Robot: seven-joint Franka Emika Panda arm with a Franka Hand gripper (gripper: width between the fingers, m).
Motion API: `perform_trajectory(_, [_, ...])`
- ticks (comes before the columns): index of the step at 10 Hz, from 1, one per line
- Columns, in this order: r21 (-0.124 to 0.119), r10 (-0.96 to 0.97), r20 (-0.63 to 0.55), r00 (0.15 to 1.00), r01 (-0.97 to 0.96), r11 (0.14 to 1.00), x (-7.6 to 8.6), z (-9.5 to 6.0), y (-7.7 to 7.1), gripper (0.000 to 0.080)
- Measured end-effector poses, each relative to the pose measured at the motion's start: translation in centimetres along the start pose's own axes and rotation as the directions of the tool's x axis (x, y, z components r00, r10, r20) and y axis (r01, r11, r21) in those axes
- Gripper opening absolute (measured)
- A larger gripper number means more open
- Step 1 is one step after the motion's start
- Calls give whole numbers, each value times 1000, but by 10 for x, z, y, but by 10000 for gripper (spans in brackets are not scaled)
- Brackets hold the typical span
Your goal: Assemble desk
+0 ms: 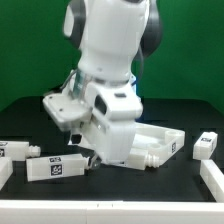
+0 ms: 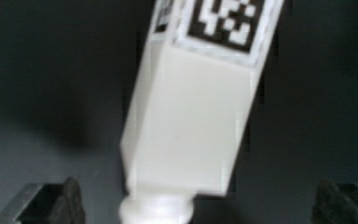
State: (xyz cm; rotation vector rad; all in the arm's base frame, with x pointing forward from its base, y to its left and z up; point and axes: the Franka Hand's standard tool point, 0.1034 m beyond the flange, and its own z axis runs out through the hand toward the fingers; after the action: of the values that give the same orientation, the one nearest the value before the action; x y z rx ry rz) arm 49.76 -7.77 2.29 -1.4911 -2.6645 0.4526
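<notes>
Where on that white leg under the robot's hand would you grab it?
Probably mid-length on the leg, jaws across its two long flat sides, coming down from above: it lies flat, those faces are parallel, and the round peg is too narrow.

Arm [image 1: 112,60] bent low; tool [image 2: 197,206] down; fingers [image 2: 48,203] wide apart.

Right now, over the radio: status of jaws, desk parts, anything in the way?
Both jaws open, straddling leg, not touching. Leg lying flat, unattached; tabletop apart. Nothing seen blocking.
</notes>
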Motion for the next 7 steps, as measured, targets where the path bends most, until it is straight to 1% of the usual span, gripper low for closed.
perform_trajectory(1, [22, -2, -5, 1000, 2, 1000, -1, 4, 1, 649])
perform_trajectory(2, [18, -2, -3, 1000, 2, 1000, -1, 2, 2, 649])
perform_trajectory(4, [21, -15, -6, 1000, 15, 1000, -2, 4, 2, 649])
perform_trajectory(5, [24, -43, -7, 999, 43, 999, -14, 7, 2, 649])
perform_trajectory(6, [33, -43, -8, 999, 44, 999, -25, 14, 0, 649])
perform_trajectory(7, [32, -55, -11, 998, 55, 998, -32, 15, -2, 649])
